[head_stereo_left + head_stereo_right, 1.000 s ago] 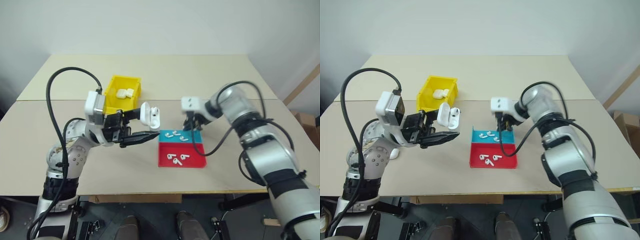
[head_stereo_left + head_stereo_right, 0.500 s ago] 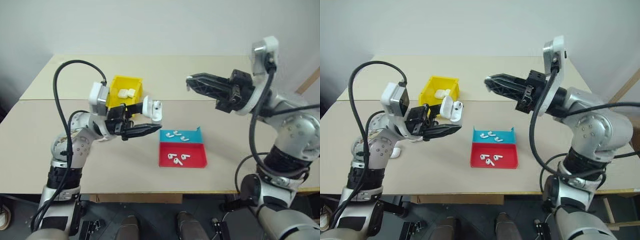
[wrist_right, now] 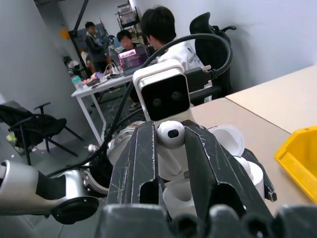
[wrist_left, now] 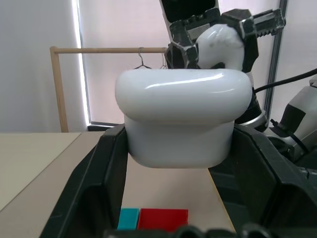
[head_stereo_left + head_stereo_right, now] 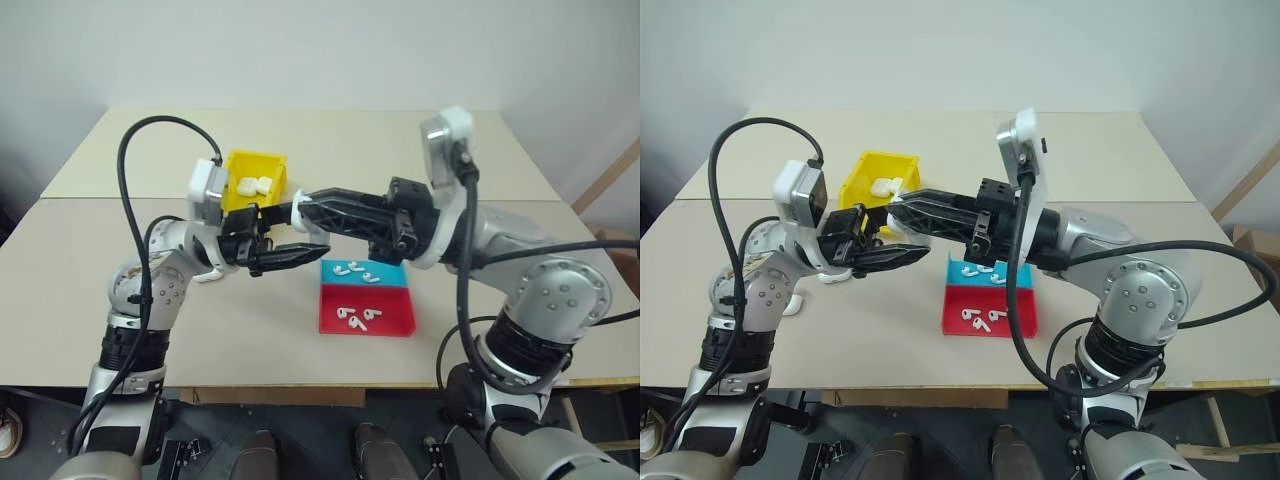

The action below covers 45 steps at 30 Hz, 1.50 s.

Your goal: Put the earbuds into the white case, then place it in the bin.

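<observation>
pinching an earbud (image 3: 170,133) bulb-up, right hand (image 3: 170,148) above white case (image 4: 181,119).

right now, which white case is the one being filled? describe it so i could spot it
Start at the yellow bin at the back of the table. Just in front of it, the left pincer holds a white case in the air. Unlike the cases lying in the bin, its lid is open, and the right pincer brings an earbud to it.
</observation>
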{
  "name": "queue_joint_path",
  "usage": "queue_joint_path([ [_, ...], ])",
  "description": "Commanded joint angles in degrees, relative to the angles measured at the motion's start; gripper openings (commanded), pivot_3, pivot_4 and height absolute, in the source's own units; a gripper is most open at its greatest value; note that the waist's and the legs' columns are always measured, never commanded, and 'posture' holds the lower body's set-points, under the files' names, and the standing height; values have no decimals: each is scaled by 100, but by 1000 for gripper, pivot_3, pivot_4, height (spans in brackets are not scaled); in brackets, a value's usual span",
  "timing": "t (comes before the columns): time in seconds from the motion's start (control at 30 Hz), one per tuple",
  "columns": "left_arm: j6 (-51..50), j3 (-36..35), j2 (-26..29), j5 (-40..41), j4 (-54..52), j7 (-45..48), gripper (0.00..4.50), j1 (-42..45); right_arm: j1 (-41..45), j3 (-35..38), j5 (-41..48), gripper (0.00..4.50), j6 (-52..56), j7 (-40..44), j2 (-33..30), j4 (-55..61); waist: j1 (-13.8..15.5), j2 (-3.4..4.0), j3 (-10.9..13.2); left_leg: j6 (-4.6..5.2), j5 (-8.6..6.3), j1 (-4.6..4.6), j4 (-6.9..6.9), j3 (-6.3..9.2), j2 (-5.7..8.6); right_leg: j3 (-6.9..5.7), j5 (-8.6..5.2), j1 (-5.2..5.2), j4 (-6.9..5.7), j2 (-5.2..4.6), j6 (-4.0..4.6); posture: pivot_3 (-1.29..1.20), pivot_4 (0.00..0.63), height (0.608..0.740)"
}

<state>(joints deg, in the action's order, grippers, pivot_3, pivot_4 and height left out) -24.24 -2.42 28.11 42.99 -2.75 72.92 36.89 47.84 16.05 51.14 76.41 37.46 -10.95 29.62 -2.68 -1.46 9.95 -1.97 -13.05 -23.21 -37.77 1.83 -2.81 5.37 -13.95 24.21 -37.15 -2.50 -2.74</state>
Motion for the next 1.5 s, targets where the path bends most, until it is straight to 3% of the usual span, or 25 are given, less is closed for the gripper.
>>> queue_joint_path([
  [0.03,45,-114,17,76,-91,49,2781,113,-164,23,336,621,-245,-58,-264,60,3,0,0,0,0,-1,0,1,0,-1,0,0,1,0,0,0,150,740],
  [0.37,110,-141,3,26,-22,104,2781,120,-312,-41,1138,621,-465,-286,-921,7,2,0,0,0,0,-1,0,0,-1,1,0,0,3,1,-1,0,150,740],
  [1.2,159,-153,-41,-33,8,108,2781,127,-524,-858,1101,621,-1319,-499,-1406,-112,7,-1,0,0,0,-4,0,0,-1,0,-1,0,6,0,-2,0,150,740],
  [1.43,185,-164,-55,-59,28,112,2781,155,-531,-952,1147,2876,-1376,-480,-1691,-142,11,-1,1,0,0,-4,0,0,-1,0,-2,0,6,0,-3,0,150,740],
  [1.5,201,-164,-55,-75,38,103,2781,159,-529,-886,1235,2876,-1344,-430,-1844,-146,12,-1,1,0,0,-4,0,0,-1,0,-2,0,7,0,-3,0,150,740],
])
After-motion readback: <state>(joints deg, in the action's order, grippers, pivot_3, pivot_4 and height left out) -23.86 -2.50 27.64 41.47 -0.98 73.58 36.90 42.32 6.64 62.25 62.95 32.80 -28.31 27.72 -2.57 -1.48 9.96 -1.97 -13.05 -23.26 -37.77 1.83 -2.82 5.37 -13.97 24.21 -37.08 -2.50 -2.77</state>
